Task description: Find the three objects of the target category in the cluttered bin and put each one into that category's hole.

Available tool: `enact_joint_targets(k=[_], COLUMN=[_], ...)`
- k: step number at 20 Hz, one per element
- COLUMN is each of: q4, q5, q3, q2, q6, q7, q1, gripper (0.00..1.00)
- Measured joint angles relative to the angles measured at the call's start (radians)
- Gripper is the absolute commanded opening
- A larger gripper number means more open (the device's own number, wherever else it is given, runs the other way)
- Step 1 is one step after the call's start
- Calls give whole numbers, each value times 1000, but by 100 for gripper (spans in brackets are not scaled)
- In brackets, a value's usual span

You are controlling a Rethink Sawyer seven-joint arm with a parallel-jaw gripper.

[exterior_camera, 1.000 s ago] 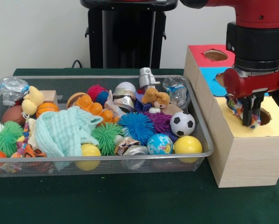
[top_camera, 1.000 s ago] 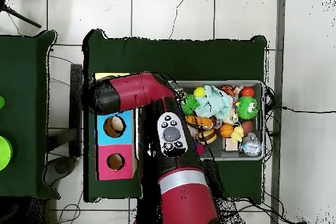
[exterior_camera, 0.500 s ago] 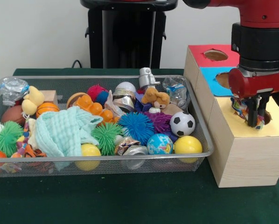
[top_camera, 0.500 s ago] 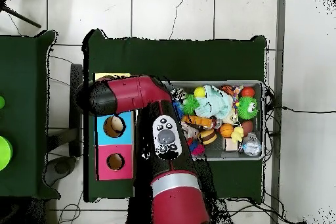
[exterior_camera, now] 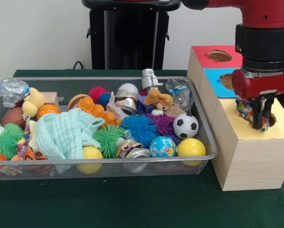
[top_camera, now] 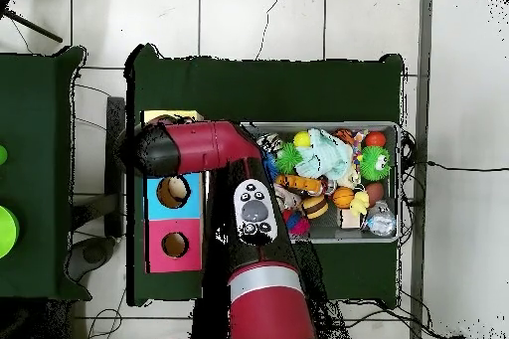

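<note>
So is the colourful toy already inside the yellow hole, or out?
Out: the colourful toy hangs between the gripper fingers, just above the yellow hole.

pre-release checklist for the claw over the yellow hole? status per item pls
1. Claw holds the load: ok, shut on a multicoloured toy.
2. Claw over the yellow section of the wooden box: ok in the front view.
3. Toy centred on the yellow hole: cannot tell; the claw covers most of the hole, and the arm hides it in the overhead view.
4. Toy free of the hole's rim: cannot tell.
5. Blue hole and red hole unblocked: ok.
6. Wire bin apart from the box: ok, a gap shows between them.
</note>
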Motion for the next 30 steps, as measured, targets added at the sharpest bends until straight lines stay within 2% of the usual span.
enact_joint_targets(k=[17, 30], q4=[59, 131], q5=[96, 218], q3=[-45, -104], q2=[-6, -9], q6=[-105, -243], q7=[0, 0], q1=[23, 68], gripper=[0, 0])
